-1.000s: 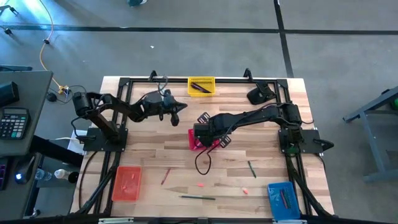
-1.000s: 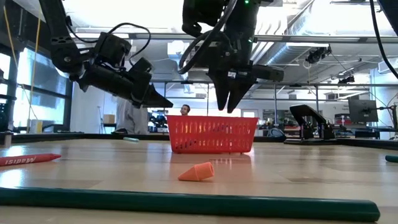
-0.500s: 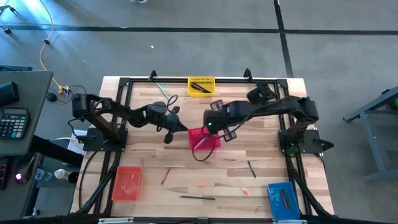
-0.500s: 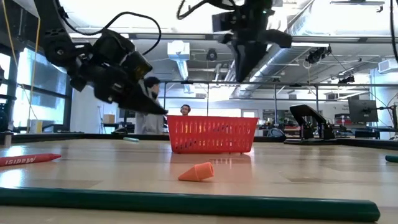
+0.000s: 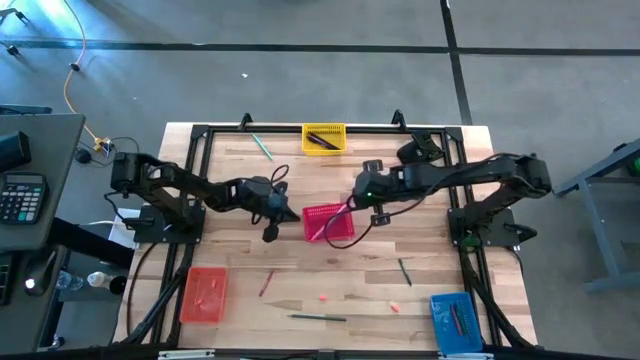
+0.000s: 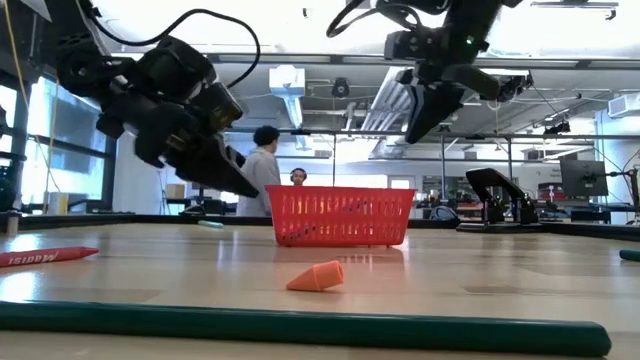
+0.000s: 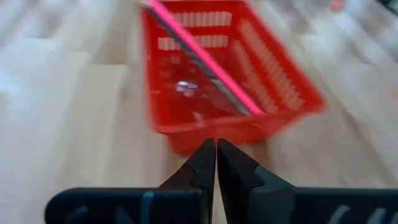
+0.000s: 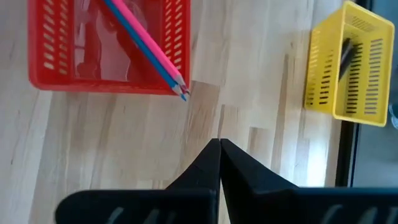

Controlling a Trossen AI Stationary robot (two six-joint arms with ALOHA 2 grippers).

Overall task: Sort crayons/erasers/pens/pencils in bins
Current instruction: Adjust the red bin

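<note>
The red bin (image 5: 328,222) stands mid-table with a pink pencil (image 8: 144,43) and a blue pencil (image 8: 140,53) lying aslant in it, their tips over its rim. My left gripper (image 7: 216,146) is shut, slanting down, its tip just short of the bin's left wall (image 6: 285,215). My right gripper (image 8: 219,146) is shut and hangs well above the table (image 6: 415,135), right of the bin and a little farther back. The yellow bin (image 5: 323,138) at the far edge holds black pens (image 8: 345,56). Loose pencils (image 5: 405,271), erasers (image 5: 325,296) and a crayon (image 6: 45,256) lie on the near half.
An orange bin (image 5: 205,294) sits near left and a blue bin (image 5: 455,320) near right. A green pencil (image 5: 262,147) lies far left, and a dark green one (image 6: 300,328) along the near edge. A person (image 6: 262,170) stands in the room beyond the table.
My right gripper has risen from over the red bin, swung toward the table's right and far side, rolled, and shut. The pink and blue pencils now show lying in the bin. My left gripper has swung toward the near edge, up to the bin's left side, tipping downward.
</note>
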